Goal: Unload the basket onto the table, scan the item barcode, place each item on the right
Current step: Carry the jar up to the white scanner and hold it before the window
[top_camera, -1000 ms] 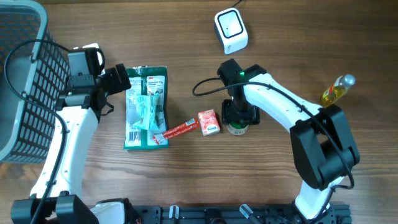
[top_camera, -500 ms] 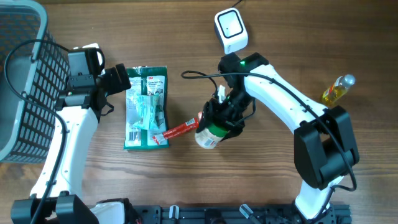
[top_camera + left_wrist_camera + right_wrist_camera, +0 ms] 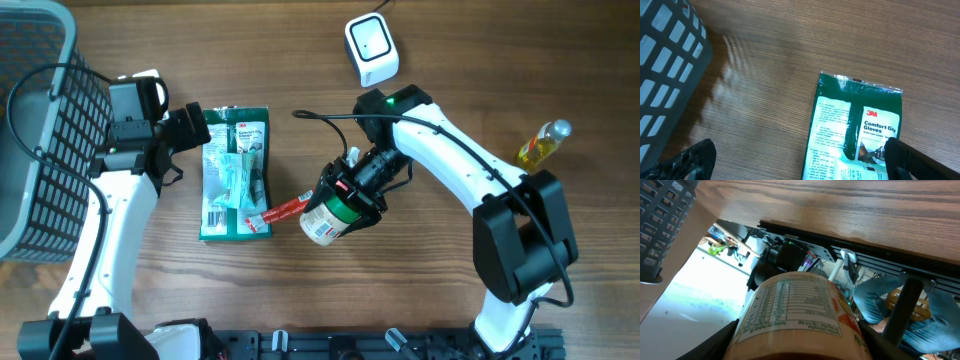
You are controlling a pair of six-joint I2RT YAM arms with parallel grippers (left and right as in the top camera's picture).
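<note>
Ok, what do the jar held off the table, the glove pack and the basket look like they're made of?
The jar wears a glossy printed label, paper or film; the body under it is hidden, so plastic or glass is open. The glove pack looks like thin shiny plastic film, crinkled and catching glare. The basket looks like matte grey moulded plastic with open grid walls.

Basket (image 3: 40,120) left, glove pack (image 3: 235,172) mid-table, scanner (image 3: 371,48) behind, bottle (image 3: 543,145) right.

the table (image 3: 300,290) is smooth brown wood with fine grain. on it, the green glove packet (image 3: 236,170) is shiny plastic, the basket (image 3: 30,120) matt grey plastic, the jar (image 3: 328,218) label papery.
</note>
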